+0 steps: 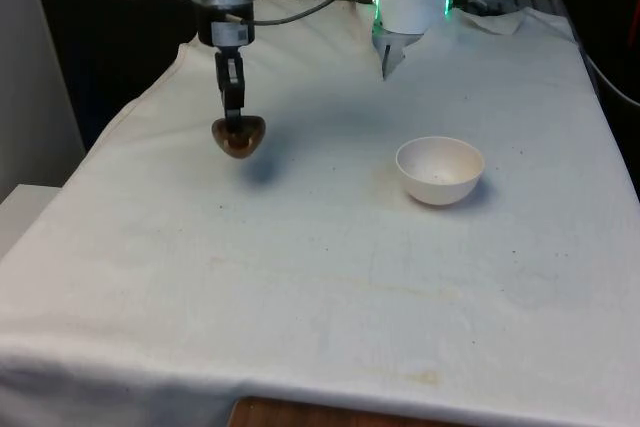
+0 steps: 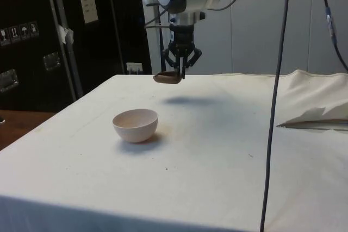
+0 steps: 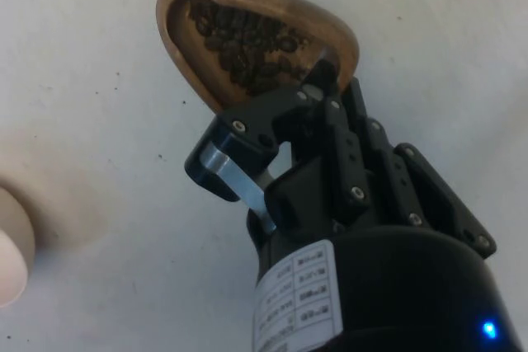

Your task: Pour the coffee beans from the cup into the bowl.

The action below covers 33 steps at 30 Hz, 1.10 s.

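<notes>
One cup (image 1: pixel 238 136), brown and shallow with a rounded, somewhat heart-shaped rim, is held clamped at its rim between the two fingers of the single black pincer (image 1: pixel 235 119), directly beneath it and lifted clear of the table (image 1: pixel 300 277), over which its shadow is cast on the white cloth (image 1: pixel 150 247). In the wrist view the cup (image 3: pixel 256 39) is seen to hold a heap of dark coffee beans (image 3: pixel 243 43), too many and too closely packed to be counted, and the pincer (image 3: pixel 309 96) is closed on the rim's near edge, one finger inside and one outside. In the side view the cup (image 2: pixel 167 77) hangs roughly level below the pincer (image 2: pixel 181 71), mouth upward. One bowl (image 1: pixel 440 170), white and round, is stood on the table well apart from the pincer, towards the front view's right and somewhat nearer that camera; in the side view the bowl (image 2: pixel 135 125) is seen lower than the pincer and upright. A folded-back corner of cloth (image 2: pixel 315 117) is seen well away from the pincer at the table's edge.
</notes>
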### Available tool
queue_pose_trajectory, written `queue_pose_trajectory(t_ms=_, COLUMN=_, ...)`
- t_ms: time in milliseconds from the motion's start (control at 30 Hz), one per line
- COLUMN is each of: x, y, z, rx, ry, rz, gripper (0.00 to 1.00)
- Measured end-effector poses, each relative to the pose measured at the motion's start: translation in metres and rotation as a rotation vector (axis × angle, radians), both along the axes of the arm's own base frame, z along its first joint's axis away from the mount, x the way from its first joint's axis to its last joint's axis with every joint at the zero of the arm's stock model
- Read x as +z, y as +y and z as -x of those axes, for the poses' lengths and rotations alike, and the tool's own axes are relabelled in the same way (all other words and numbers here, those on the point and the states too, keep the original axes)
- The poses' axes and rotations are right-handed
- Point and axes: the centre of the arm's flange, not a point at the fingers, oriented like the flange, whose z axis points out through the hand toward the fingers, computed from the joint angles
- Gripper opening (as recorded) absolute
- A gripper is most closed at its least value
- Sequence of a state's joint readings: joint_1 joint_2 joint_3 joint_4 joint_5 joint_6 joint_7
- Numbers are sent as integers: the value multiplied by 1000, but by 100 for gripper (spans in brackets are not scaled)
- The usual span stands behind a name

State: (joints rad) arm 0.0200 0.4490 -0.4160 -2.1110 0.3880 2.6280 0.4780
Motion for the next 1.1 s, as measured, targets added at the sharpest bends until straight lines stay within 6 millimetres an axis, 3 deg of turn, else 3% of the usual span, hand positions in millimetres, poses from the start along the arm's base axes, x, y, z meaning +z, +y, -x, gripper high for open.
queue_pose_trajectory(t_ms=667, x=15, y=40, z=0, rx=87, ry=-2, rz=-11, gripper=0)
queue_pose_trajectory(t_ms=1100, x=38, y=64, z=-5, rx=146, ry=12, rz=2, gripper=0)
